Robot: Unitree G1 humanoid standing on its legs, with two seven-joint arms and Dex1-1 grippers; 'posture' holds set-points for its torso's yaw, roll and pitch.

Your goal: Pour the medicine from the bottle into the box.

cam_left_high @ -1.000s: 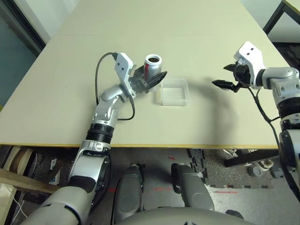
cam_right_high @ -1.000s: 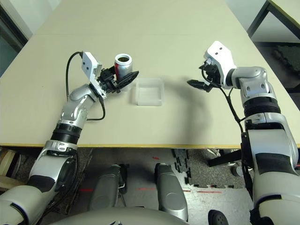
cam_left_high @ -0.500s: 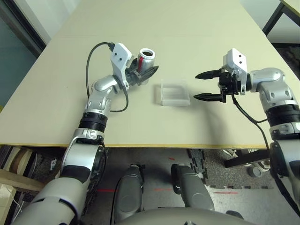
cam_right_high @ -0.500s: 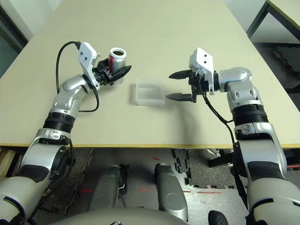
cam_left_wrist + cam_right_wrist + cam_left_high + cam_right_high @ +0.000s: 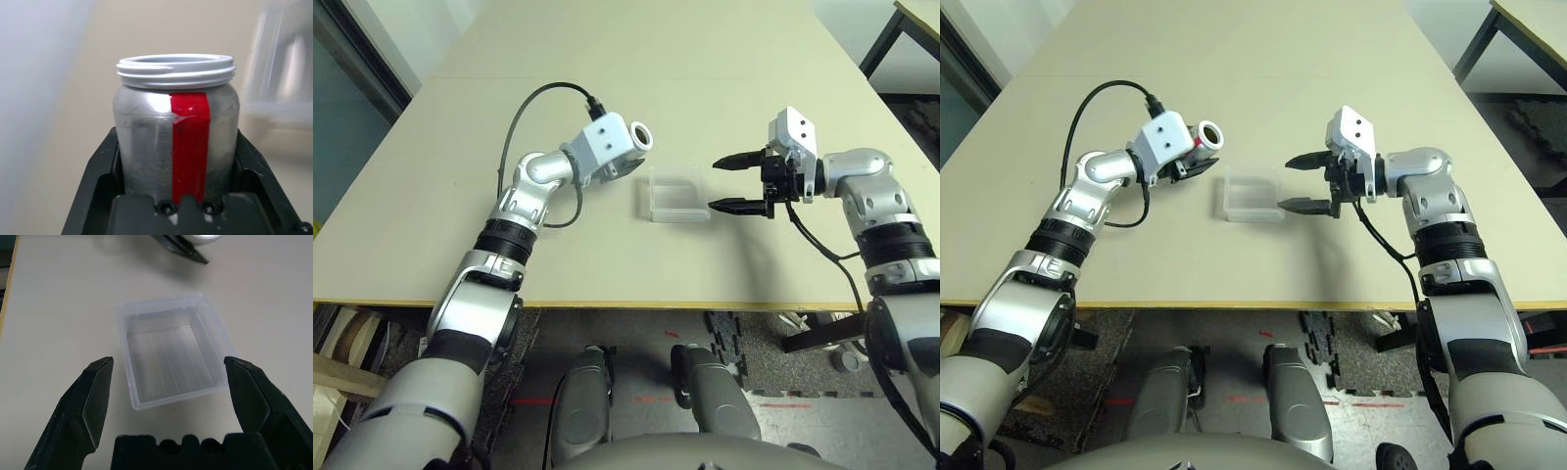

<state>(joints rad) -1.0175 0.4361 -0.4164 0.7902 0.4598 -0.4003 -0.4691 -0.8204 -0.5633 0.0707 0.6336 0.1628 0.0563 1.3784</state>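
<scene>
Left pincer (image 5: 178, 196) clamping bottle (image 5: 177, 132), now tipped sideways toward box (image 5: 168, 352), right pincer (image 5: 736, 183) spread wide, nearer box

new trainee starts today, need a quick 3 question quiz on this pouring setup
1. True or false: the bottle has its cap on.
2. Which gripper holds the bottle? A) the left gripper B) the right gripper C) neither
3. Fill in: the right gripper's open fingers point at the clear ____ on the table.

Key
1. False: its threaded mouth is open, and the bottle is tipped on its side toward the box.
2. A: shut on the bottle, lifted off the table.
3. Box: it lies just ahead of the open fingers, untouched and with nothing visible in it.
</scene>
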